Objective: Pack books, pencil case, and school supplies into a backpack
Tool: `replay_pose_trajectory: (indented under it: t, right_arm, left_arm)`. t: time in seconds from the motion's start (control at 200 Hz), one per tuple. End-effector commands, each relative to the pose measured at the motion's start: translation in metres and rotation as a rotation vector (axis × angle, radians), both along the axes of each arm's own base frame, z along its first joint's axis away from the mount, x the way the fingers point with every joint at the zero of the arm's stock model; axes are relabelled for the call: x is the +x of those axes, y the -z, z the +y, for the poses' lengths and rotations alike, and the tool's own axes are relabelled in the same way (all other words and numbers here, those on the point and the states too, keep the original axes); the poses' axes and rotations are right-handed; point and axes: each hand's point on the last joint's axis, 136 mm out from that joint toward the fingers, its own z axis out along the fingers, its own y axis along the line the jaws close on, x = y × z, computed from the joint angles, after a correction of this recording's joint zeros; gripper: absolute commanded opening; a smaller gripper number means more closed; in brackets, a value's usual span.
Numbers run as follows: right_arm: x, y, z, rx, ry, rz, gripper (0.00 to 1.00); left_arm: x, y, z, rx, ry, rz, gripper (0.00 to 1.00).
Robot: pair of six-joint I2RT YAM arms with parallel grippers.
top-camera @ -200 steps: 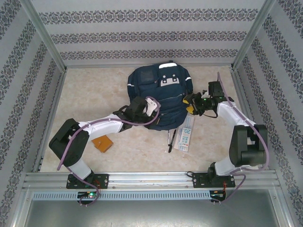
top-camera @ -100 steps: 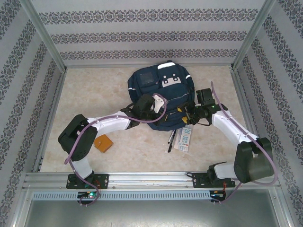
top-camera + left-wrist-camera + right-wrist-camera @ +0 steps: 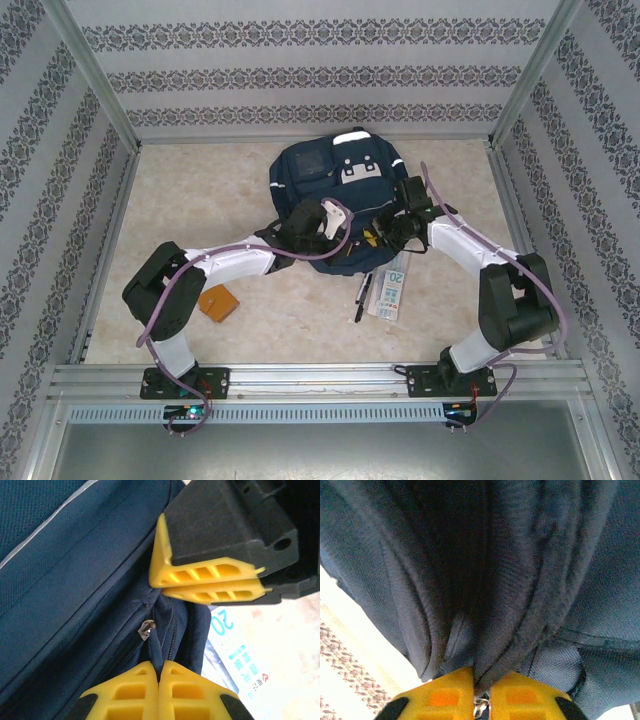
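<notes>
The backpack (image 3: 335, 195) lies flat on the table (image 3: 200, 200), in the middle and toward the far side. Its long axis runs from far to near, leaning a little to the right at the near end. The front side faces up. The fabric is navy blue with thin white stripes, and two white patches sit on the far half. The near end is where both arms meet.

The left gripper (image 3: 160, 682) has its yellow fingers pressed together on the blue pull tab of a zip. This tab is fixed to the zip's small metal slider, which shows above the fingertips. The right gripper (image 3: 482, 692) is also pinched on the backpack: a thick fold of dark fabric goes down between its two yellow fingers, and a small metal piece shows in the gap. In the left wrist view the two grippers are very near each other, the right one just above the left.

The pencil case (image 3: 393, 292) lies near the backpack's near edge, on the right, with its long axis almost far to near and its blue "20" readable. One black pen lies just left of it, about parallel. The orange booklet (image 3: 216, 303) rests well apart, on the left, near the left arm.
</notes>
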Motion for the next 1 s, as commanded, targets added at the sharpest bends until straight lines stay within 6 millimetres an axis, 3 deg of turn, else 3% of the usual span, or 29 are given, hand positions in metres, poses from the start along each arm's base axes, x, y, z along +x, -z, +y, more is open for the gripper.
replay_pose_trajectory:
  t: [0.0,0.36,0.48,0.545,0.6,0.665,0.804,0.994]
  right_arm:
    - [0.011,-0.017,0.007,0.018,-0.038,-0.065,0.0]
    - [0.002,-0.032,-0.014,0.103,-0.014,-0.088,0.0]
    - [0.0,-0.035,-0.022,0.107,-0.012,-0.097,0.0]
    - [-0.003,-0.031,-0.028,0.091,-0.016,-0.09,0.0]
    - [-0.006,-0.026,-0.03,0.076,-0.027,-0.073,0.3]
    - [-0.012,-0.023,-0.03,0.063,-0.046,-0.043,0.4]
    - [-0.019,-0.034,-0.028,0.019,-0.051,-0.061,0.45]
    - [-0.016,-0.048,-0.039,-0.104,-0.067,-0.107,0.46]
  left_arm:
    - [0.004,-0.012,0.008,-0.007,-0.019,-0.07,0.0]
    - [0.051,0.023,0.13,0.232,-0.355,-0.111,0.0]
    - [0.071,0.024,0.155,0.253,-0.431,-0.135,0.0]
    - [0.076,0.02,0.15,0.227,-0.396,-0.129,0.0]
    - [0.074,0.012,0.132,0.19,-0.32,-0.118,0.0]
    - [0.062,0.001,0.099,0.118,-0.18,-0.113,0.0]
    - [0.035,-0.007,0.059,0.042,-0.035,-0.063,0.0]
    - [0.023,-0.006,0.034,-0.03,-0.014,0.002,0.26]
